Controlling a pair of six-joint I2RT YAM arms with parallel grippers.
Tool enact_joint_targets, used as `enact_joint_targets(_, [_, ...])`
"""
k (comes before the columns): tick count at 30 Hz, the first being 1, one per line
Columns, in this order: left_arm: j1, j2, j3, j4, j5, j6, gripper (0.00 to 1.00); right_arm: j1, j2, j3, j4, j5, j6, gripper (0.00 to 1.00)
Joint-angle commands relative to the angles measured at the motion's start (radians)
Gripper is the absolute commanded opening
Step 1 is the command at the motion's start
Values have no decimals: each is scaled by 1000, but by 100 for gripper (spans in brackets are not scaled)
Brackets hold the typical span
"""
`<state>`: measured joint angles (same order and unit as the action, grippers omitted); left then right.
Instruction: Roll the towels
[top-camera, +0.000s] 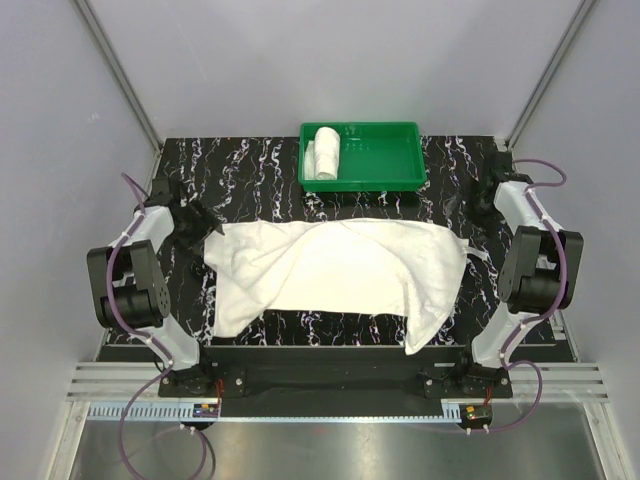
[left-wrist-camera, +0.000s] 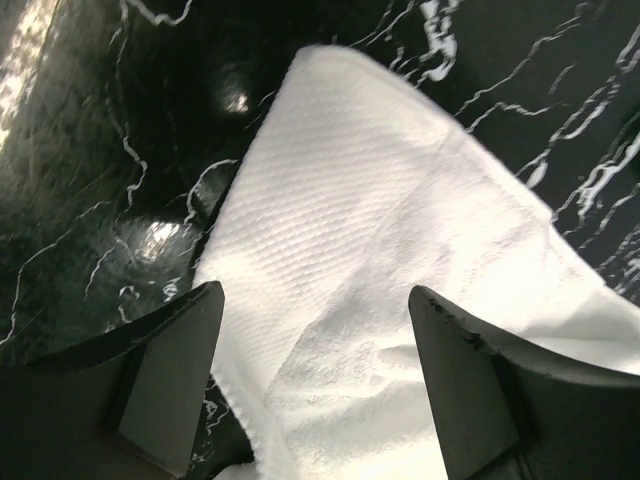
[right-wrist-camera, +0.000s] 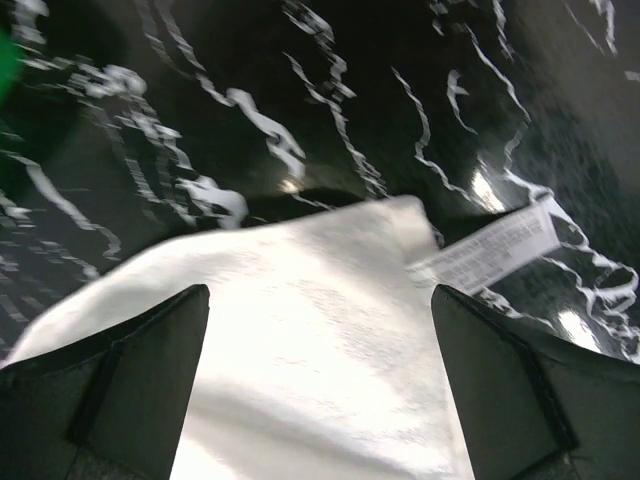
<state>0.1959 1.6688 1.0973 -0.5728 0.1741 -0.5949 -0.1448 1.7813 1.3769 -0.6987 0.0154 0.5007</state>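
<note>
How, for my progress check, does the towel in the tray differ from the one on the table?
The tray towel is rolled into a compact bundle; the table towel lies spread out, unrolled. The tray towel sits in the green tray; the table towel covers the marbled table and looks far larger. Both are white.

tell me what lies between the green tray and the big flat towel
Nothing but a bare strip of black marbled table, shown in the top view.
</note>
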Motion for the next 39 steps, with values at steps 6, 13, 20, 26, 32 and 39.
enact_joint_targets(6, [4,37,22,19,-91,-5,79,-6,70,-35,-61,80,-37,100])
enact_joint_targets(13, [-21,109,12,67,-50,-22,55,-6,128,-82,-32,25,-42,97])
enact_joint_targets(20, [-29,146,39,88,-12,-23,0,-6,161,-102,25,-42,-22,48])
enact_joint_targets(26, [-24,144,142,76,13,-6,0,-6,211,17,-16,-29,-43,10])
enact_joint_targets(32, [-16,209,361,30,-28,30,0,-6,306,301,-99,43,-80,8])
enact_joint_targets(39, [-10,327,489,-1,-116,43,0,-6,438,530,-113,73,-119,6])
